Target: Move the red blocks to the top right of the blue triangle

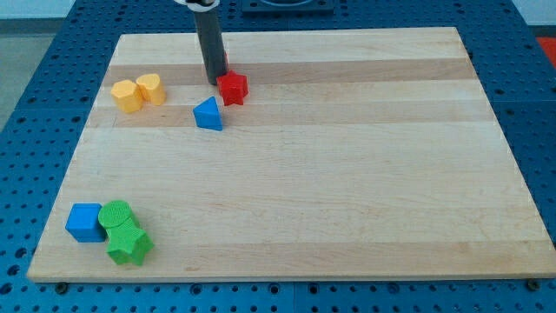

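My tip [213, 82] rests on the wooden board near the view's top left of centre, touching or almost touching the left side of a red star-shaped block [233, 87]. A sliver of a second red block [225, 63] shows just behind the rod's right edge; its shape is hidden. The blue triangle [208, 115] lies just below my tip and to the lower left of the red star, a small gap apart from it.
A yellow hexagon-like block [128, 96] and a yellow heart-like block [151, 88] sit together at the left. A blue cube [85, 222], a green round block [115, 214] and a green star [129, 245] cluster at the bottom left. The board's top edge [295, 33] is close behind the rod.
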Motion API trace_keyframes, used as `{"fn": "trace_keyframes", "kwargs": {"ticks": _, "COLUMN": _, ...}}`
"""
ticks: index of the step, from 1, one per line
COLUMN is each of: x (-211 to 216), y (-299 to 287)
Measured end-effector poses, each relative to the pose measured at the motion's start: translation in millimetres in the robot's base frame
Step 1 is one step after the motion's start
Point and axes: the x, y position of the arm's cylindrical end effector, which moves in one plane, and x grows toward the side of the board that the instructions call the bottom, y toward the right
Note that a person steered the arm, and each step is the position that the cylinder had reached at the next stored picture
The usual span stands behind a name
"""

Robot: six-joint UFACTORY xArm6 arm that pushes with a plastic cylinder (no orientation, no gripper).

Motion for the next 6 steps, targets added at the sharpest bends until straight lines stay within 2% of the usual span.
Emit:
{"fn": "trace_keyframes", "kwargs": {"ticks": 2, "x": -4, "y": -59}}
{"fn": "trace_keyframes", "kwargs": {"ticks": 3, "x": -51, "y": -66}}
{"fn": "trace_keyframes", "kwargs": {"ticks": 4, "x": -63, "y": -20}}
{"fn": "trace_keyframes", "kwargs": {"ticks": 5, "x": -1, "y": 28}}
{"fn": "trace_keyframes", "kwargs": {"ticks": 6, "x": 16, "y": 31}}
